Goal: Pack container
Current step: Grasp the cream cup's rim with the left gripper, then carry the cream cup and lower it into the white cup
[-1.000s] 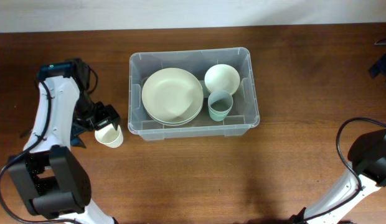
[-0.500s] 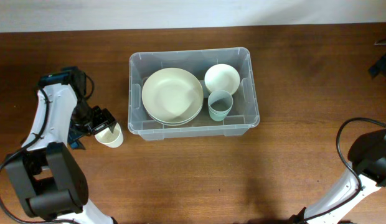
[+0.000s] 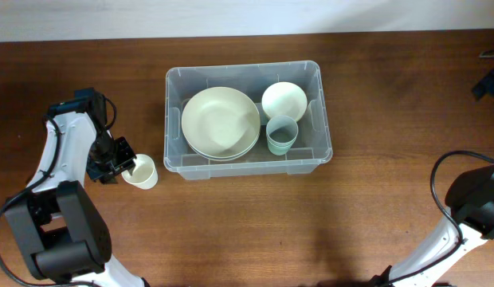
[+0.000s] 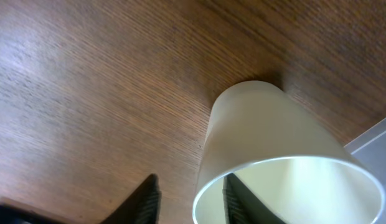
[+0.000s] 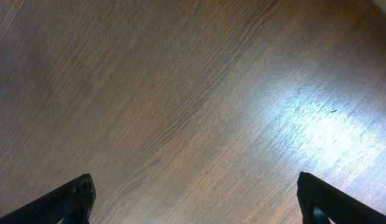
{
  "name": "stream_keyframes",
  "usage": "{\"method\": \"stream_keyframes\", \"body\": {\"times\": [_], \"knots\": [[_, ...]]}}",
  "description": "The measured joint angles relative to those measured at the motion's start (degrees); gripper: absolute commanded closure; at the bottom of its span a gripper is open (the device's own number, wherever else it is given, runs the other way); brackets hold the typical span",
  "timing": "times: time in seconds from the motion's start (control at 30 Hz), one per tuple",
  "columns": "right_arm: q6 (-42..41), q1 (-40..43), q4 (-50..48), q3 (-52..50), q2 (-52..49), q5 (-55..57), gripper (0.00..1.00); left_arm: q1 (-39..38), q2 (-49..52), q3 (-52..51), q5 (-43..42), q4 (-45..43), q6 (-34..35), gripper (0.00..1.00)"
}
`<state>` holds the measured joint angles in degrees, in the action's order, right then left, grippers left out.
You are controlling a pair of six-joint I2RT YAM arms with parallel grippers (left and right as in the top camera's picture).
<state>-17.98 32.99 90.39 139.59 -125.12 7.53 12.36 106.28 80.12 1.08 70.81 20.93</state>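
Note:
The clear container [image 3: 169,119] stands mid-table and holds stacked cream plates [image 3: 221,121], a cream bowl [image 3: 284,100] and a pale teal cup [image 3: 281,134]. A cream cup [image 3: 143,172] stands upright on the table just left of the container's front corner. My left gripper [image 3: 126,166] straddles that cup's left rim. In the left wrist view one finger sits inside the cup [image 4: 274,130] and the other outside, and a sliver of table shows between the outer finger and the wall; the left gripper [image 4: 192,178] is narrowed but open. My right gripper [image 5: 194,177] is wide open over bare wood.
The container's left wall lies a short way right of the cream cup. The right arm's base [image 3: 472,199] and its cable sit at the table's front right corner. The table's far edge runs along the top.
My left gripper has slid down and left along the cup's left side, and its jaws have narrowed a lot around the rim. The cup and the right arm have not moved.

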Motion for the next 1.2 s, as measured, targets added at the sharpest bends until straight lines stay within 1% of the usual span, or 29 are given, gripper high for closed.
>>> {"method": "stream_keyframes", "body": {"times": [0.03, 0.07, 0.3, 0.47, 0.6, 0.7, 0.83, 0.93, 1.07, 1.2], "knots": [[-0.04, 0.0, 0.0, 0.0, 0.0, 0.0, 0.01, 0.0, 0.0, 0.0, 0.04, -0.09, -0.11, 0.98], [0.0, 0.0, 0.0, 0.0, 0.0, 0.0, 0.01, 0.0, 0.0, 0.0, 0.02, -0.2, -0.2, 0.99], [0.0, 0.0, 0.0, 0.0, 0.0, 0.0, 0.01, 0.0, -0.33, -0.02, -0.26, -0.87, -0.17, 0.99], [0.0, 0.0, 0.0, 0.0, 0.0, 0.0, 0.01, 0.04, -0.33, 0.04, -0.31, -4.04, -0.15, 0.99], [0.0, 0.0, 0.0, 0.0, 0.0, 0.0, 0.01, 0.87, -0.33, 2.27, -0.48, -4.39, -0.09, 0.99], [0.02, 0.0, 0.0, 0.0, 0.0, 0.0, 0.01, 1.88, -0.31, 8.11, -0.87, -3.41, -0.07, 0.99], [0.0, 0.0, 0.0, 0.0, 0.0, 0.0, 0.01, 2.12, -0.31, 20.83, -1.11, -0.57, 0.09, 0.99], [-0.02, 0.0, 0.0, 0.0, 0.0, 0.0, 0.01, 0.94, -0.31, 30.03, -2.34, 0.83, 0.04, 0.99], [0.02, 0.0, 0.0, 0.0, 0.0, 0.02, 0.01, -4.15, -0.33, 39.6, -5.05, 0.76, 0.02, 0.99], [-0.02, 0.0, 0.0, 0.0, 0.0, 0.0, 0.01, -13.7, -0.44, 42.93, -6.71, -0.44, -0.72, 0.99]]}}
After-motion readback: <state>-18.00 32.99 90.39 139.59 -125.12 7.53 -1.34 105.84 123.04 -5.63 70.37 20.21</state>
